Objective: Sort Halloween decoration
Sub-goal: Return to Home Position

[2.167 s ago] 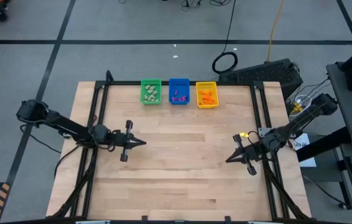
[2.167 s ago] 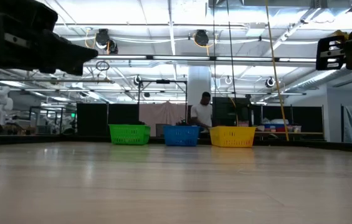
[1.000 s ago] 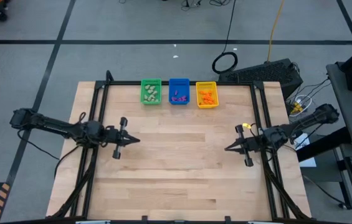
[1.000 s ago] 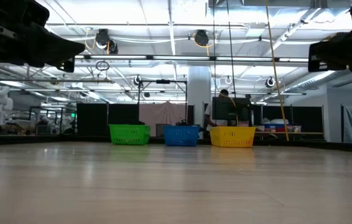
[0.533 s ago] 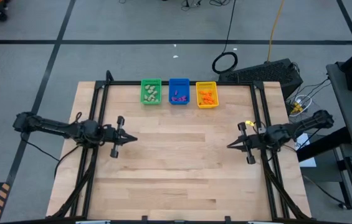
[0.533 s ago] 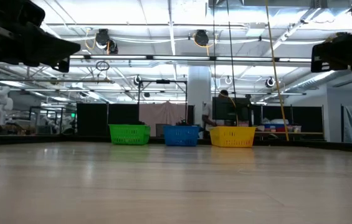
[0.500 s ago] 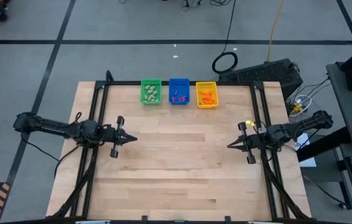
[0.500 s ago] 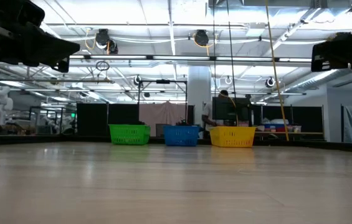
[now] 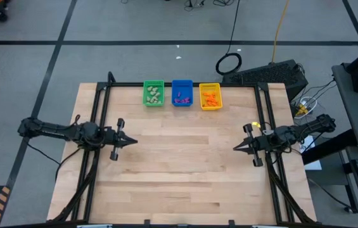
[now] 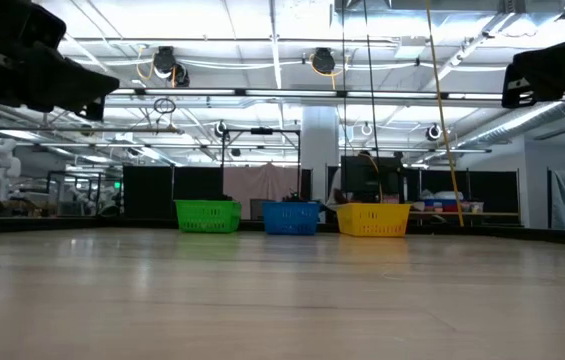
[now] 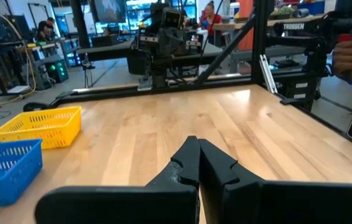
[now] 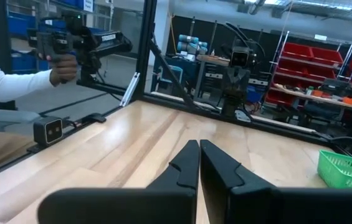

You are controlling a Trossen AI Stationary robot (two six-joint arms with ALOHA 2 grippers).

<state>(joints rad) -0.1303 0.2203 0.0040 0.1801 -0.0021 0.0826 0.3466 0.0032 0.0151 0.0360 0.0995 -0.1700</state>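
Left hand (image 9: pixel 130 142) and right hand (image 9: pixel 236 148) hover pinched shut and empty at opposite counter (image 9: pixel 179 171) sides, seemingly parked because the Halloween decoration (image 9: pixel 211 99) lies sorted by colour in the far-edge bins (image 9: pixel 182 81).

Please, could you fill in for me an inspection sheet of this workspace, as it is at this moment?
Surface: wooden table inside a dark frame.
Job's things: sorted at the far edge: pale trinkets in green bin, purple trinkets in blue bin, orange trinkets in yellow bin.
Clutter: nothing seen.
Grippers: left gripper shut, above the table's left side; right gripper shut, above its right side; both hold nothing.
Cables: coiled cable on the floor beyond the table.
Surroundings: person's hand gripping a dark device beside the table.
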